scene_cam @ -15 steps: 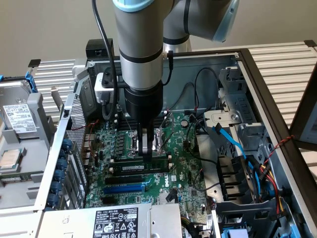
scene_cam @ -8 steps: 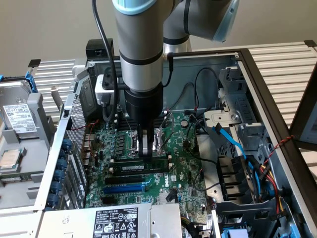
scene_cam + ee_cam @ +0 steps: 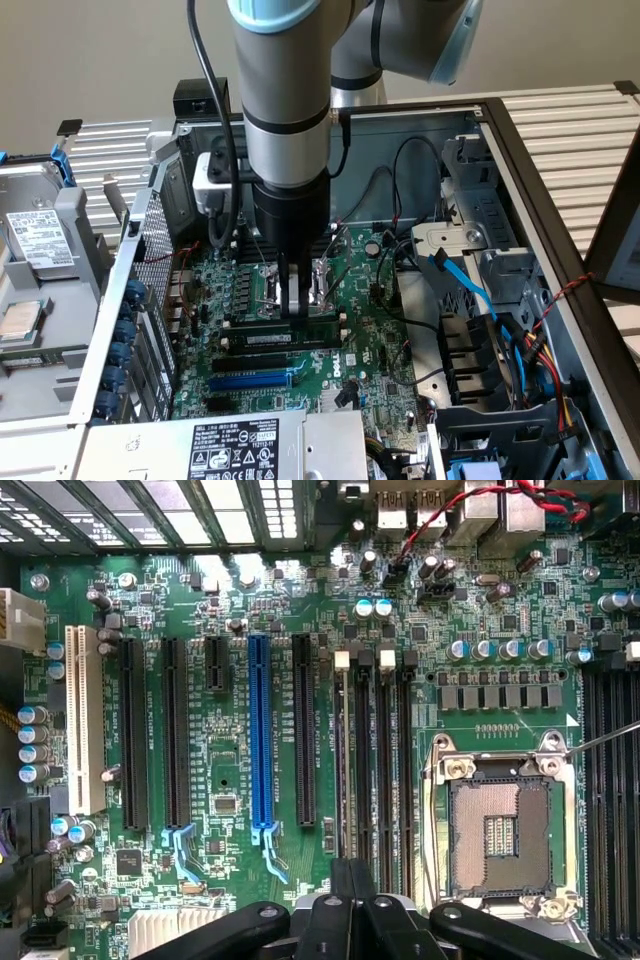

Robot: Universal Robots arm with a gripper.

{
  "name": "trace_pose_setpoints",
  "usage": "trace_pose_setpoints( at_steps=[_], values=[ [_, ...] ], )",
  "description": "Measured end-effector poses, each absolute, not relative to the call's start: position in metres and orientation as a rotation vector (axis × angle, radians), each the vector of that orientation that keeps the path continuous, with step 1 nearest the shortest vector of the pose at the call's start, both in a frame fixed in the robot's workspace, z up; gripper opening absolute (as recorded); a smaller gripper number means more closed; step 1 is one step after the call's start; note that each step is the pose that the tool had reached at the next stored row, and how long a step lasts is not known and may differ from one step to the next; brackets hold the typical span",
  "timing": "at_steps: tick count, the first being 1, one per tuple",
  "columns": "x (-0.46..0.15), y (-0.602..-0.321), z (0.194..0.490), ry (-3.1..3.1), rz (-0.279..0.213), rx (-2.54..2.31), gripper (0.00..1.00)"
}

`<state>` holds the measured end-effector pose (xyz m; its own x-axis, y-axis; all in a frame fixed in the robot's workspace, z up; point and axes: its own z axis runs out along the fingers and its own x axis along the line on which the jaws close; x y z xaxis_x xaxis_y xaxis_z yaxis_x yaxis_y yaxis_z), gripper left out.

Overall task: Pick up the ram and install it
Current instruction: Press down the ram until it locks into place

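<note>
In the exterior view, an open computer case holds a green motherboard, and from left to right across it lie a metal card bracket wall at nine o'clock, the arm's gripper near the centre, and a tangle of blue and black cables at three o'clock. The fingers are closed tight together, pressing down on the ram, which sits along a memory slot directly under them. Below it, towards six o'clock, runs the blue expansion slot. In the wrist view that blue slot stands left of the memory slots, with the bare processor socket at four o'clock
</note>
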<state>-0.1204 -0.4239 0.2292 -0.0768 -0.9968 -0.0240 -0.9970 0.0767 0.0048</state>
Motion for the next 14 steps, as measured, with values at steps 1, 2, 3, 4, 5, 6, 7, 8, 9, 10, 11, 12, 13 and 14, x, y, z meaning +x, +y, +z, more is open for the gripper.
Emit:
trace_pose_setpoints(
  at_steps=[1,2,3,4,5,6,7,8,9,10,11,12,13,14],
  values=[
    [-0.1203,-0.424,0.2288,2.294,0.031,-2.125,0.1],
    [-0.1201,-0.4241,0.2285,2.294,0.031,-2.124,0.1],
    [-0.1201,-0.4242,0.2283,2.294,0.031,-2.124,0.1],
    [-0.12,-0.4244,0.2281,2.294,0.031,-2.124,0.1],
    [-0.12,-0.4245,0.2281,2.294,0.031,-2.124,0.1],
    [-0.12,-0.4246,0.2281,2.294,0.031,-2.124,0.1],
    [-0.12,-0.425,0.228,2.293,0.034,-2.123,0.1],
    [-0.1199,-0.4253,0.2283,2.291,0.039,-2.122,0.1],
    [-0.1199,-0.4256,0.2288,2.289,0.044,-2.12,0.1],
    [-0.1203,-0.4257,0.2293,2.286,0.049,-2.117,0.1],
    [-0.1212,-0.4259,0.2299,2.285,0.054,-2.115,0.1],
    [-0.1225,-0.426,0.2306,2.284,0.057,-2.114,0.1],
    [-0.124,-0.426,0.2315,2.283,0.059,-2.113,0.1],
    [-0.1254,-0.426,0.2322,2.282,0.06,-2.113,0.1]
  ],
)
